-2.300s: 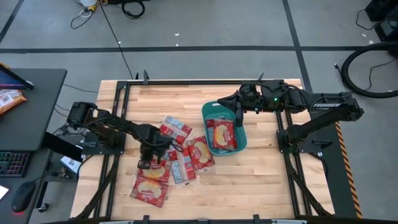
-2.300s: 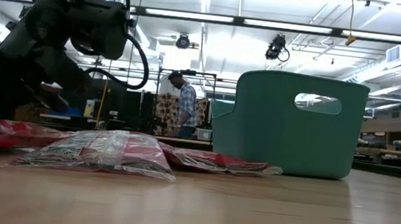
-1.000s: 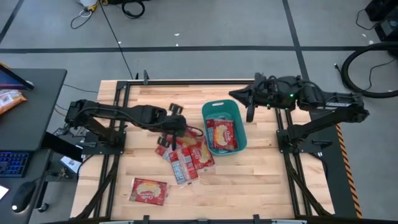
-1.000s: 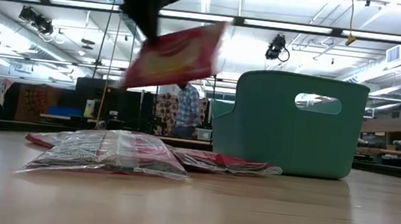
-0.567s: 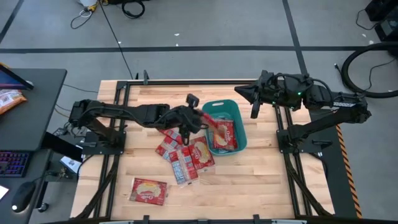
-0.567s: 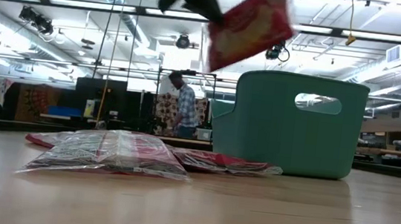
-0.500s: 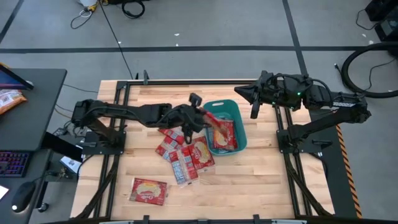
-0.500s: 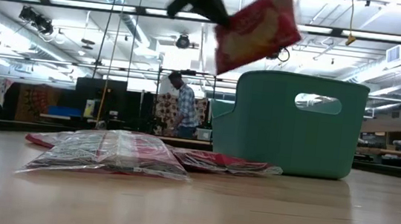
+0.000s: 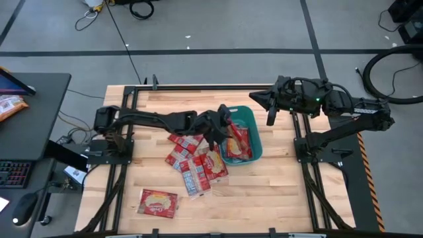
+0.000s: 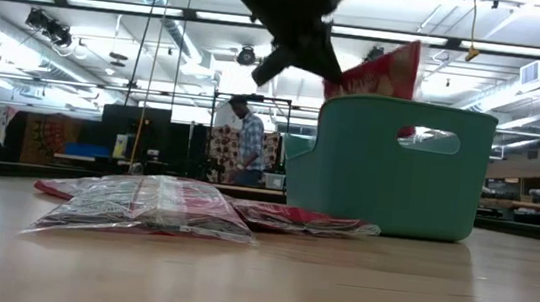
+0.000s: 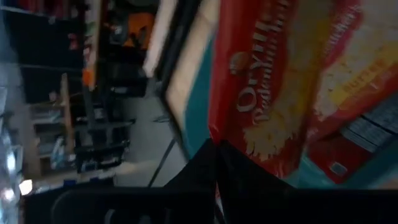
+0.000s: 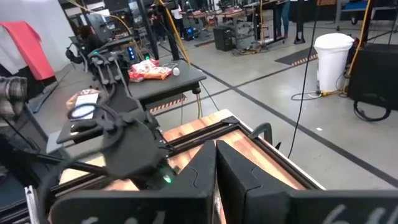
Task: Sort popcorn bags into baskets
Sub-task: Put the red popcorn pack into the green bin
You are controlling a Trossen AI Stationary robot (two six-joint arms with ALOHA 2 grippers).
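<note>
The left end effector (image 9: 228,125) is clamped on a popcorn bag (image 10: 384,75) at the left rim of the teal basket (image 9: 254,153), which stands right of the tabletop's middle. In the low view the bag is tilted, its lower part already behind the basket wall.

To do this well, I'd judge the bag should be carried further over the opening and lowered until it is nearly flat before letting go, so it lands on the others and doesn't catch on the rim or stand on edge.

The basket holds at least one other bag (image 9: 243,140) lying flat; how many are stacked under it is hard to tell. A cluster of loose bags (image 9: 197,166) lies just left of the basket, and a single bag (image 9: 158,202) sits well apart near the front edge.

The right end effector (image 9: 269,112) hangs beyond the basket's far right corner, fingers together as far as the wrist view shows.
</note>
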